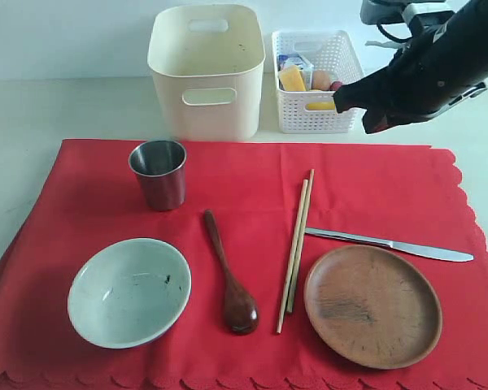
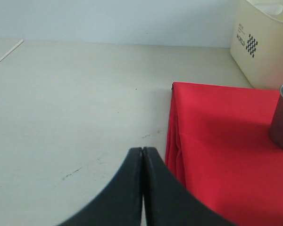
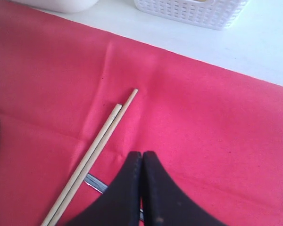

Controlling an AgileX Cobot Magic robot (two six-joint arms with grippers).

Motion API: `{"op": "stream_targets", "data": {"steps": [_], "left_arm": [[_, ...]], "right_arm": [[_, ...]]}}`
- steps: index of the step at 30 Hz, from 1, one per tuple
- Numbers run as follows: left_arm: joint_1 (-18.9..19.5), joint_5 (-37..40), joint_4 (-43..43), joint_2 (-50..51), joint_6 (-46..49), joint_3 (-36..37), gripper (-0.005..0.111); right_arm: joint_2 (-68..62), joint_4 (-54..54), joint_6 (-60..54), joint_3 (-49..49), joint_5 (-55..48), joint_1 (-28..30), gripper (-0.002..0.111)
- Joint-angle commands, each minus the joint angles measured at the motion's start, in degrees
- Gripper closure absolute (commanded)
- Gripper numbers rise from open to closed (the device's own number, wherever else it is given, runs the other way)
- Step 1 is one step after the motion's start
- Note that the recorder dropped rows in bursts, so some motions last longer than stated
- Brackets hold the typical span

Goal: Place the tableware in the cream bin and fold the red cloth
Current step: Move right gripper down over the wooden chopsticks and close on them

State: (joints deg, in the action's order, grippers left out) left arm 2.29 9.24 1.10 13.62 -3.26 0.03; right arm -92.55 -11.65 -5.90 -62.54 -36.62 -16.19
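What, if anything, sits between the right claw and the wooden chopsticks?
Nothing visible does. The right gripper, jaws shut, hangs over the red cloth right beside the chopsticks; the knife lies flat near them, not blocking.

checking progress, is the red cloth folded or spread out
Spread out: the red cloth lies open with the steel cup, bowl and plate standing on it.

The right arm (image 1: 427, 65) wears a matte black cover that tapers to a blunt tip. Above it sits a pale grey housing (image 1: 419, 10), with a black cable (image 1: 388, 34) looping off it. The left gripper (image 2: 142, 149) and right gripper (image 3: 142, 153) have smooth black fingers (image 3: 160, 193), broad at the base and curving to narrow tips.
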Motion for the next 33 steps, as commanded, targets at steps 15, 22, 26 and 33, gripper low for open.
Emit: {"op": "stream_targets", "data": {"steps": [15, 22, 26, 33], "left_arm": [[-0.07, -0.38, -0.30, 0.47, 0.01, -0.03, 0.105], [-0.07, -0.38, -0.30, 0.47, 0.01, -0.03, 0.105], [-0.07, -0.38, -0.30, 0.47, 0.01, -0.03, 0.105], [-0.07, -0.38, -0.30, 0.47, 0.01, -0.03, 0.105]], "right_arm": [[-6.03, -1.22, -3.04, 1.61, 7.02, -8.90, 0.108], [-11.50, -1.22, -3.04, 1.61, 10.66, -13.49, 0.108], [-13.47, -1.46, -2.80, 1.61, 11.30, -14.43, 0.108], [-13.56, 8.59, 10.71, 1.61, 11.43, -14.43, 0.095]]}}
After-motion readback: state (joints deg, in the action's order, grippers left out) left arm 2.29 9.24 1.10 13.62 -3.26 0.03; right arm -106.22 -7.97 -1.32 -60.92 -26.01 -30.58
